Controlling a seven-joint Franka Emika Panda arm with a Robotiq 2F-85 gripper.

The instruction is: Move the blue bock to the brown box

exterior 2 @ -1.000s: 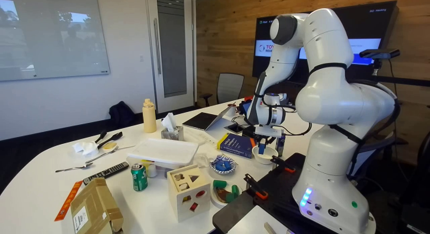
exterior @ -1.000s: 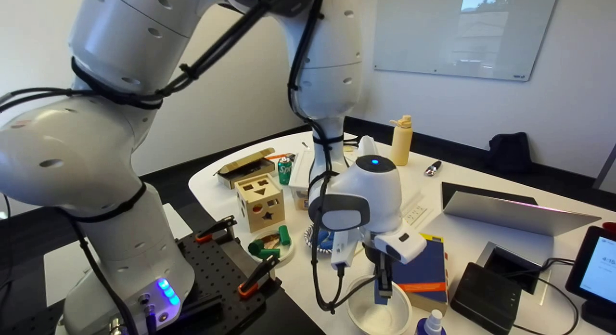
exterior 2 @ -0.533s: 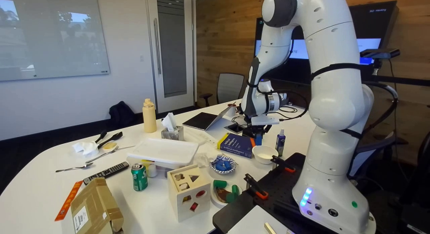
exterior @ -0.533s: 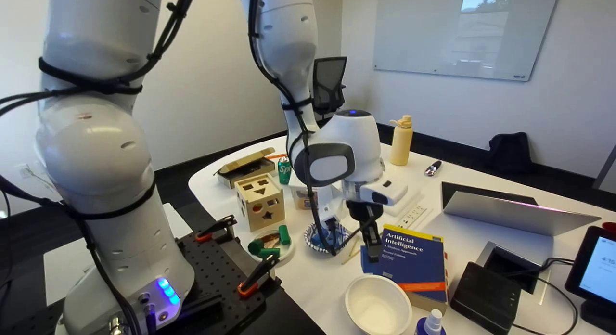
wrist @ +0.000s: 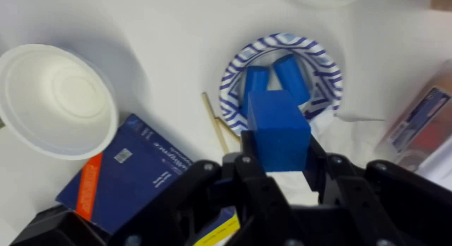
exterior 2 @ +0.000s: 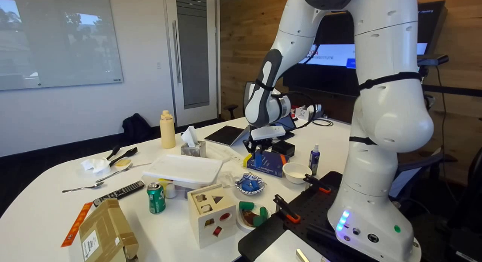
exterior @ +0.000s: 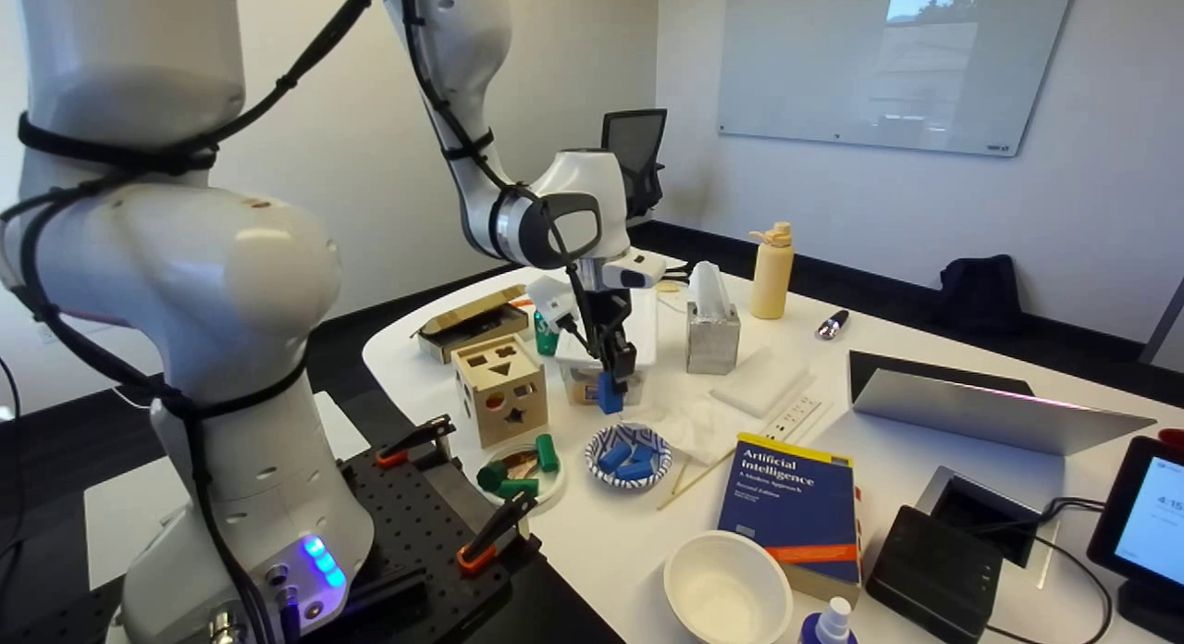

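Note:
The blue block is a rectangular block (wrist: 279,133) held in my gripper (wrist: 279,143). The jaws are shut on its two sides in the wrist view. In both exterior views the block (exterior: 610,392) (exterior 2: 258,159) hangs below the gripper (exterior: 615,365) in the air. In the wrist view it overlaps the patterned bowl beneath. The brown box is an opened cardboard box (exterior 2: 107,232) on the table, with its lid raised. It also shows in an exterior view (exterior: 476,328), left of and beyond the gripper. The box is out of the wrist view.
A patterned bowl (wrist: 229,87) holds blue pieces. A wooden shape-sorter cube (exterior: 499,394), a lidded plastic tub (exterior 2: 184,169) and a green can (exterior 2: 156,198) stand between gripper and brown box. A white bowl (exterior: 728,584) and a book (exterior: 791,501) lie nearby.
My gripper has risen and moved from above the white bowl, past the book, toward the patterned bowl and plastic tub. The blue block has stayed in it.

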